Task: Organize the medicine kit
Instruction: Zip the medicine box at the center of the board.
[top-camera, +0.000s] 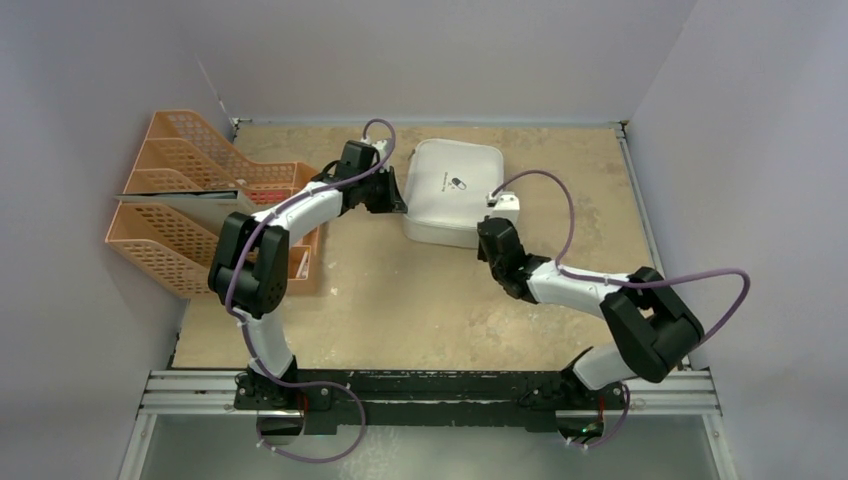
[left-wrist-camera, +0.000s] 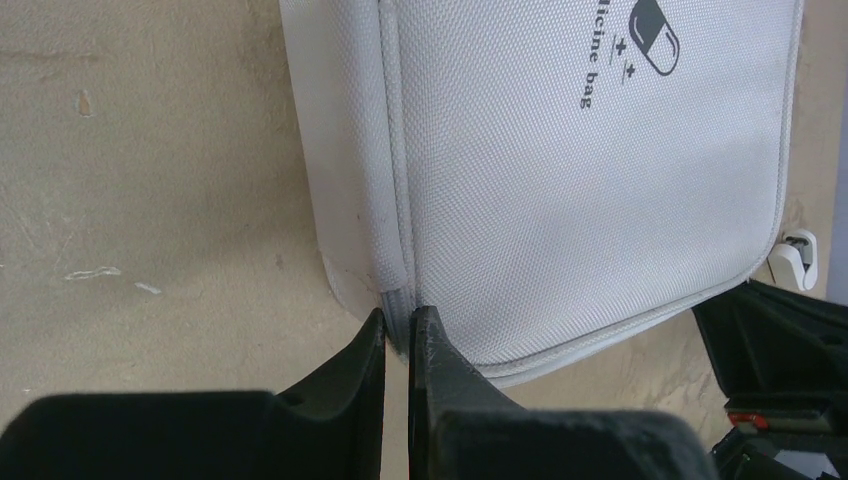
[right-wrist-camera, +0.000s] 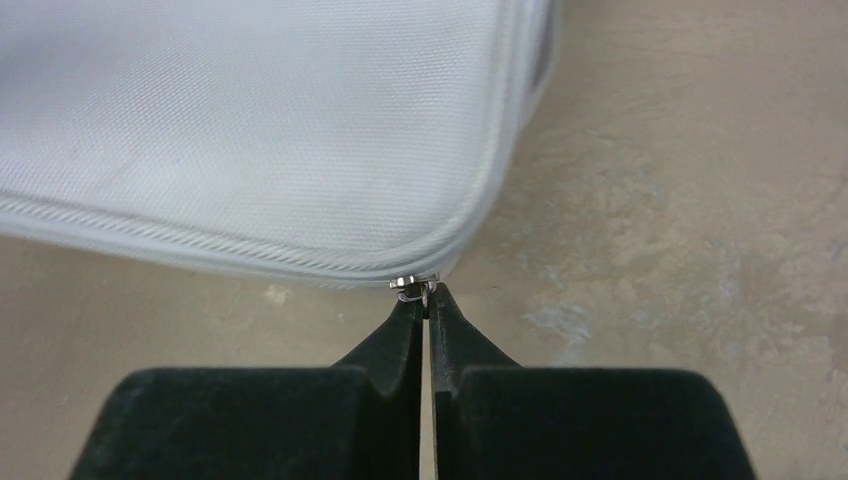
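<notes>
The right gripper (right-wrist-camera: 428, 303) is clamped on the small silver metal zip pull (right-wrist-camera: 413, 290) at its tips, on a corner of the pale grey-white rounded-square fabric medicine kit (right-wrist-camera: 250, 120) lying just ahead. The left gripper (left-wrist-camera: 397, 325) pinches that kit's zip seam (left-wrist-camera: 403, 200) at another corner.

Pale grey-white medicine kit (top-camera: 455, 195), dark pill logo (left-wrist-camera: 655, 35); orange mesh file trays (top-camera: 165, 250); mottled beige table (top-camera: 400, 300).

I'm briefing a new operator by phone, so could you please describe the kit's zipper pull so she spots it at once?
On the tan table, find the pale grey medicine kit lying right of the orange trays. At its near right corner, on the zip seam, sits the zipper pull: the only shiny metal bit, nipped by the black right gripper.
</notes>
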